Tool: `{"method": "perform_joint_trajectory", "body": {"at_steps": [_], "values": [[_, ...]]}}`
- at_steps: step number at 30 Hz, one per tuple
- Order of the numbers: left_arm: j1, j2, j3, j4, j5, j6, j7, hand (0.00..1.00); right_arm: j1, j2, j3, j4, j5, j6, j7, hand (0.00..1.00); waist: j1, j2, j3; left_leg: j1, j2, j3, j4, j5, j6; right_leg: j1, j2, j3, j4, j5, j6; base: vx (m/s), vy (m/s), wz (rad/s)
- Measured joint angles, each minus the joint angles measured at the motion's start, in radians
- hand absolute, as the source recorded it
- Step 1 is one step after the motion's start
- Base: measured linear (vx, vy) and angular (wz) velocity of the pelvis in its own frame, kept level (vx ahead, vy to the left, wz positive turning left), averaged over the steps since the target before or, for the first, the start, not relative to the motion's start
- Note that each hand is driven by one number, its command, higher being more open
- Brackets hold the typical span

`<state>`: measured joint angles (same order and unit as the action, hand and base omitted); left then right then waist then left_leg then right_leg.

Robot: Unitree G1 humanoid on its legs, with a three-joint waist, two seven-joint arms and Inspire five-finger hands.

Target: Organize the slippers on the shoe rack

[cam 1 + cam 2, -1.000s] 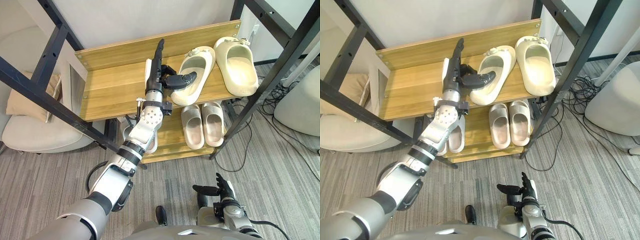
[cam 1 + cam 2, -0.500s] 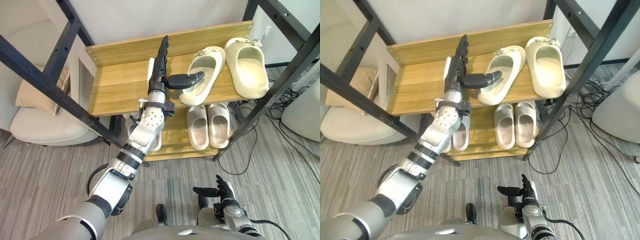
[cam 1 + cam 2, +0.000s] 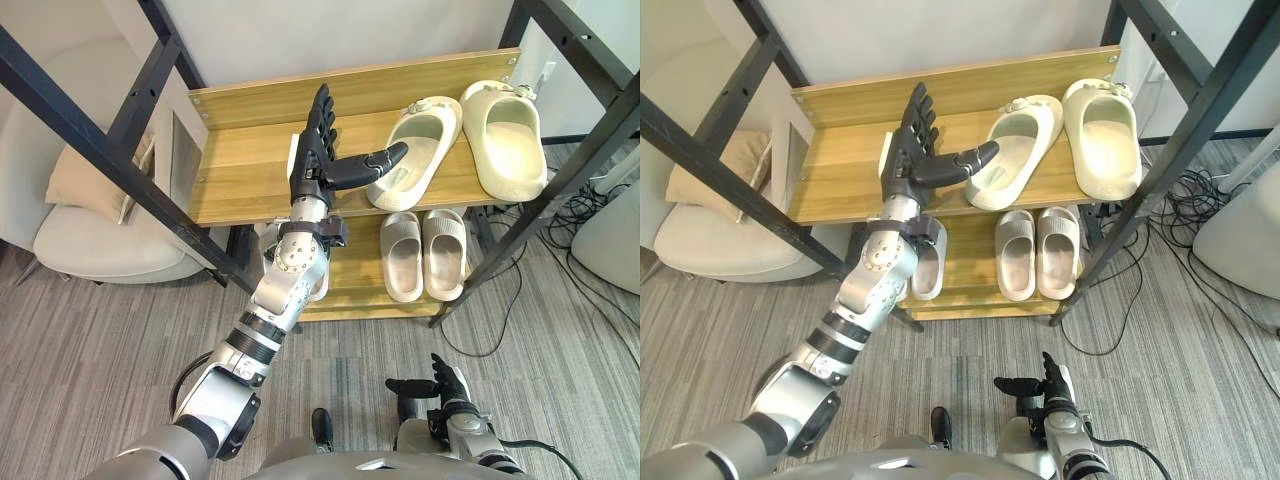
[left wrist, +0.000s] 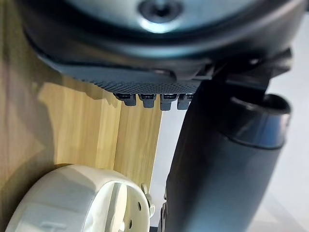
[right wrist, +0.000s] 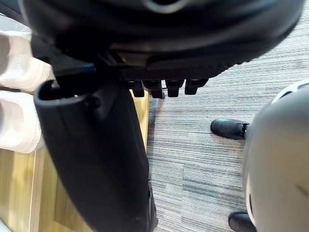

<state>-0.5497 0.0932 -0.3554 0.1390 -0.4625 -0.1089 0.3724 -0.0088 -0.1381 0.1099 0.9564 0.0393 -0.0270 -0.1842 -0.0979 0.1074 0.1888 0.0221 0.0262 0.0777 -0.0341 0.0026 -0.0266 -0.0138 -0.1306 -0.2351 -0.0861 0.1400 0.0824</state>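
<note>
Two cream slippers lie on the wooden top shelf [image 3: 240, 180] of the shoe rack: one slanted [image 3: 425, 145], one further right [image 3: 512, 135]. My left hand [image 3: 312, 160] stands over the shelf just left of the slanted slipper, open, fingers straight up and thumb stretched toward that slipper's left rim; I cannot tell whether it touches. The left wrist view shows the same slipper [image 4: 72, 203] past the thumb [image 4: 217, 169]. A pair of beige slides [image 3: 422, 255] sits on the lower shelf, with another slipper [image 3: 928, 262] partly hidden behind my left arm. My right hand [image 3: 432, 385] hangs low over the carpet, open.
Black frame bars cross the view at left [image 3: 100, 150] and right [image 3: 590, 130]. A pale chair with a cushion [image 3: 90, 220] stands left of the rack. Cables [image 3: 590, 205] lie on the carpet at the right.
The camera has shifted, so the rack sits lower right in the picture. My left hand has turned, showing more of its palm with the fingers fanned. The slippers have not moved.
</note>
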Motion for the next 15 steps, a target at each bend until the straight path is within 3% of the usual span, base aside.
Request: {"method": "perform_joint_trajectory", "body": {"at_steps": [9,15], "values": [[0.146,0.021,-0.046,-0.060,-0.020,-0.009,-0.035,1.00,0.001,0.006,0.041,0.003,-0.001,0.009,-0.001,1.00,0.023,-0.030,-0.021,0.006,-0.003,-0.017,0.002,0.004,0.003,0.015,-0.003,-0.017,-0.004,0.000,0.000,-0.01,0.010,0.06],[0.156,0.019,-0.110,-0.070,-0.042,-0.012,-0.075,1.00,-0.003,0.004,0.068,0.021,-0.001,0.012,0.000,1.00,0.034,-0.040,-0.028,0.002,-0.007,-0.039,-0.009,0.015,-0.002,0.018,-0.007,-0.038,-0.004,-0.001,0.000,-0.02,0.003,0.11]]}}
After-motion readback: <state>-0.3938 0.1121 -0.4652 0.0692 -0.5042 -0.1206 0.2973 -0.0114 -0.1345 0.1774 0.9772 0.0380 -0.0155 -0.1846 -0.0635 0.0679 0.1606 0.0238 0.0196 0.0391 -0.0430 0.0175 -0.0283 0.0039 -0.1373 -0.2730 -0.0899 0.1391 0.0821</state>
